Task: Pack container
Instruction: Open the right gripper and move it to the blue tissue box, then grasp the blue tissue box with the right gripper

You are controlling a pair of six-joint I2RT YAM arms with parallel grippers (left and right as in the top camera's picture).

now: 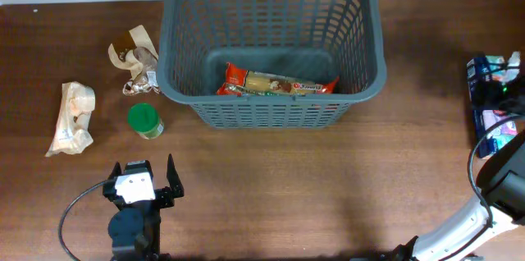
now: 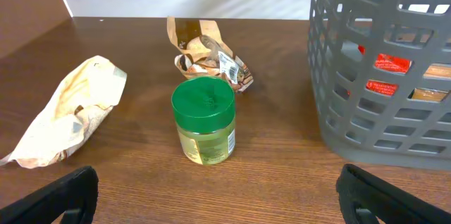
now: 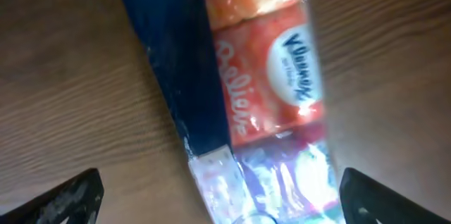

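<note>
Risks from here:
- Left gripper (image 1: 143, 167) is waiting at the near edge toward the left corner, jaws spread wide and holding nothing. The green-lidded jar (image 2: 203, 122) is standing upright ahead of it. If the jaws are closing off-centre on that round, smooth body, the jar is likely tipping or rolling into the crumpled brown wrapper (image 2: 208, 51) just behind it.
- Right gripper (image 3: 222, 203) is hovering at the right edge over a film-wrapped tissue pack (image 3: 264, 90), fingers apart and not gripping. The slack film is probably yielding under a pinch, so the pack risks slipping or sagging and catching on the basket rim.
- The cream bag (image 2: 67, 115) is lying limp near the left edge and is looking awkward to pinch.

Container (image 1: 271, 113): sitting at the middle of the far edge, upright. It is showing dark grey slotted walls, a rounded rim and a solid floor, and is holding two red-ended packets (image 1: 275, 85) lying flat against the near wall, with most of the floor free
</note>
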